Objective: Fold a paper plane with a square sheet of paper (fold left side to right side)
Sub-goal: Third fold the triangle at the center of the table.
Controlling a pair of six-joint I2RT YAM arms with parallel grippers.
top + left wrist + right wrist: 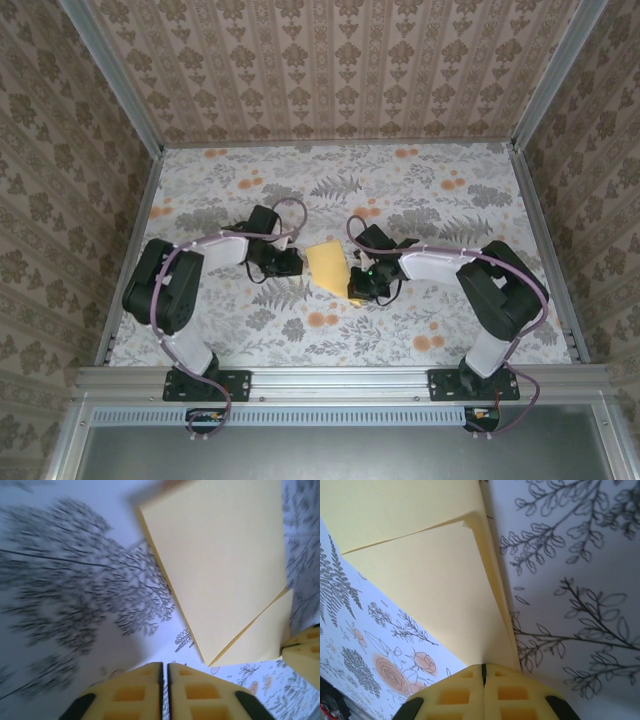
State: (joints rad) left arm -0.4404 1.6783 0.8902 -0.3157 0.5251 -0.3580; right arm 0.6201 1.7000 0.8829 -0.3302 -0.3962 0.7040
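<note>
1. Left claw (165, 666) was all but shut, its pads a hairline apart and gripping nothing, just short of the paper (225, 570).
2. Right claw (483, 667) was closed too. The paper's pointed corner ended right at its pads, but I could not tell whether it was pinched.
3. Paper lay folded, with layers overlapping, on the middle of the bench (450, 330) between both claws.
4. Bench carried a grey leaf and orange flower print, and patterned walls (330, 60) and a metal rail (340, 380) boxed it in.
</note>
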